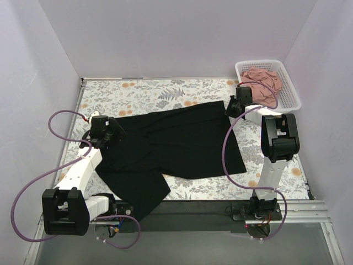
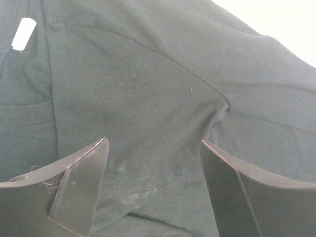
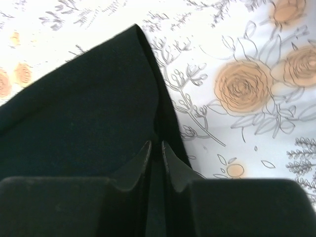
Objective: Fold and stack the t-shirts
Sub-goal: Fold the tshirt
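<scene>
Right gripper [image 3: 155,146] is pinched on the black t-shirt [image 1: 182,141] at its far right corner. Left gripper [image 2: 154,142] hovers spread apart over the left side, shirt lying long between them.

No legible text, brand, number or sign is found in any of the 3 views. 1 small white tag [image 2: 23,33] is noted on the black t-shirt [image 2: 148,98] in the left wrist view; nothing can be read on its face. The tablecloth [image 1: 165,94] is printed with leaves and flowers only, without lettering.
</scene>
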`<state>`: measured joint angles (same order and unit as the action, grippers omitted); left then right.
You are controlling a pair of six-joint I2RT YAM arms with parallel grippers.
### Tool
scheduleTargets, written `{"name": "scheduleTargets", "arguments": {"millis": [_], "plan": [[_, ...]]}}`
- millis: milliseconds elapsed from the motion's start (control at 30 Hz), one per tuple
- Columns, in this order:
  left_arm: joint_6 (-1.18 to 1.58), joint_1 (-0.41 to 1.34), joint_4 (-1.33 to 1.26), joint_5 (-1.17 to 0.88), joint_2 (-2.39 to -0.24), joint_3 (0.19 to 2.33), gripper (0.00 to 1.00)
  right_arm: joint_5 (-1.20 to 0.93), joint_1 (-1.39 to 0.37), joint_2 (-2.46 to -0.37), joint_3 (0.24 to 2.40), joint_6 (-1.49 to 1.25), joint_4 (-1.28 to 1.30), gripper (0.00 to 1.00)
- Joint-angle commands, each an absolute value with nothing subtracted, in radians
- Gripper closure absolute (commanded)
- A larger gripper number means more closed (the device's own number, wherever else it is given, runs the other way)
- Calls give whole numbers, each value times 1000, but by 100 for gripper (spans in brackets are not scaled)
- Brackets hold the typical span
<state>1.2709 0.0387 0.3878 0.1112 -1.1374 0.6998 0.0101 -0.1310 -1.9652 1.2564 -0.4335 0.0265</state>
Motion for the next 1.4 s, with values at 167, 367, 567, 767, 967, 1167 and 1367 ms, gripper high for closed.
{"name": "scheduleTargets", "arguments": {"millis": [167,367,567,767,967,1167,1367], "plan": [[1255,43,380,109,-1126,698,27,-44,-129,-1976,1338,-422,34,80],[1255,43,379,109,-1126,699,27,-35,-127,-1973,1335,-419,44,84],[1253,43,380,106,-1127,698,27,-14,-126,-1962,1316,-410,55,99],[1249,43,382,110,-1127,696,27,-5,-115,-1928,1331,-374,106,99],[1249,43,391,112,-1149,701,28,17,-104,-1922,1393,-327,205,99],[1249,41,397,114,-1163,706,29,14,-103,-1925,1433,-305,253,99],[1246,43,405,115,-1183,709,29,29,-92,-1956,1482,-279,299,97]]}}
